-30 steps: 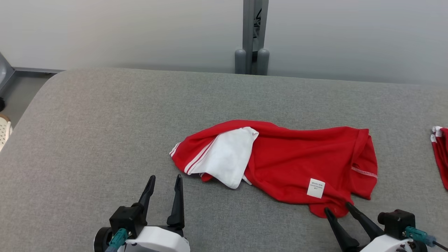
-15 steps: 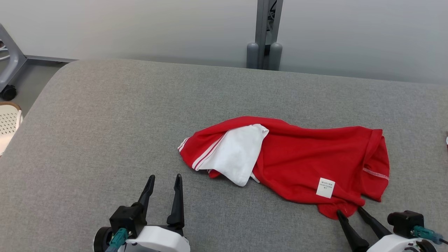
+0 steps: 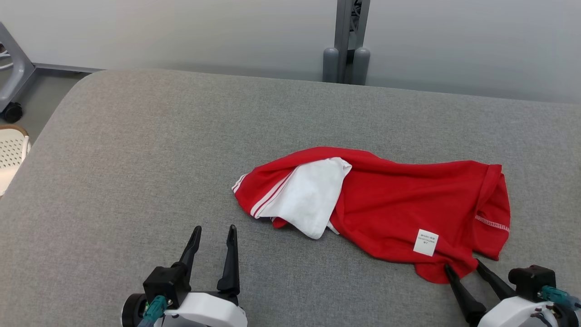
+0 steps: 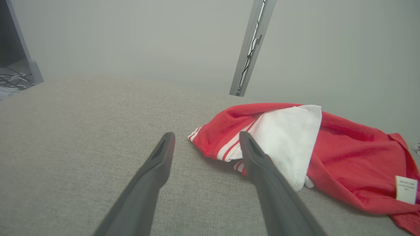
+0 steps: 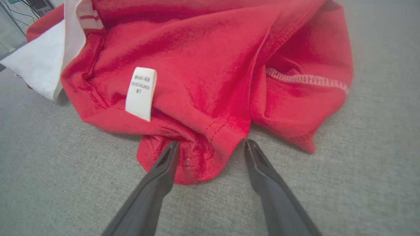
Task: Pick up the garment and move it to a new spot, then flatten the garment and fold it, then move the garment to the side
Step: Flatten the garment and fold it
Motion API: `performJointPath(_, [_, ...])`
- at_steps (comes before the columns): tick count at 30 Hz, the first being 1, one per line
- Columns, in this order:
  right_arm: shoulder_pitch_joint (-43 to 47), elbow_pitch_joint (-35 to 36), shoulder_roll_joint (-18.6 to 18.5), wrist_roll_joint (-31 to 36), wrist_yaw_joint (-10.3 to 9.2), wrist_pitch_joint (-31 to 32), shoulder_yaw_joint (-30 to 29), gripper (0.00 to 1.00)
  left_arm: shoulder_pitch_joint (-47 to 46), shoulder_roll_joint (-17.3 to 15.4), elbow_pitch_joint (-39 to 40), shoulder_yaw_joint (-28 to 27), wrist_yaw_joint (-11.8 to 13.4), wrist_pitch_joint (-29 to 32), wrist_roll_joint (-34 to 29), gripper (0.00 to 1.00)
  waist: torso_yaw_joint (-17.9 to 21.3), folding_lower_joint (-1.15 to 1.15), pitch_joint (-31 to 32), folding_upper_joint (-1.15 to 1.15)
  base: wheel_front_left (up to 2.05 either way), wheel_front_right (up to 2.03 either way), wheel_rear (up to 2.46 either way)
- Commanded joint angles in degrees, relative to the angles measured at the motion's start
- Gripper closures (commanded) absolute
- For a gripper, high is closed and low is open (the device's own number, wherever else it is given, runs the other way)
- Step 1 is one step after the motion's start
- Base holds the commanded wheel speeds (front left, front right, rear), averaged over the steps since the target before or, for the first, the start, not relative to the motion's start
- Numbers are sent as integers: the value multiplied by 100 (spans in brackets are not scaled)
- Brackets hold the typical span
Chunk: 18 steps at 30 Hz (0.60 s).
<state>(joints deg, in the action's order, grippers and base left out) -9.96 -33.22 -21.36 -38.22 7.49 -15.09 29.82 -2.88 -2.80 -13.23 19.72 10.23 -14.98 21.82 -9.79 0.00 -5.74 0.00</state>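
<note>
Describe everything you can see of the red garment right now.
The garment is red knit-looking fabric with a white section and white stripes at its left end. It lies crumpled and unfolded on the gray padded surface, a stitched seam and a white care label facing up. The open right gripper straddles its near hem corner; nothing grips it.

The print on the small white rectangular fabric label [image 5: 141,93] sewn to the crumpled red-and-white knit garment [image 3: 399,204] is too fine to read. That garment runs past the top edge of the right wrist view and the right edge of the left wrist view. One finger of the right gripper [image 5: 211,143] overlaps the hem; contact cannot be told. A white perforated plastic item [image 3: 11,156] is cut off at the head view's left edge, and a grey metal post [image 3: 347,41] at its top.
</note>
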Motion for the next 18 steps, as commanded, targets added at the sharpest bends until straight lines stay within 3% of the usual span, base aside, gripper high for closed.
performJointPath(1, [80,32,-31,87,1,-15,-73,0,-67,-20,11,-26,35,-20,-18,0,11,0,6,0,0,0,0])
performJointPath(12, [651,1474,-2,931,1,-12,-642,0,-7,-22,-37,-24,-10,-20,49,0,171,0,152,0,0,0,0])
performJointPath(18, [822,1368,57,845,1,-11,-338,0,-6,-22,-78,-7,-63,-20,42,0,122,0,204,0,0,0,0])
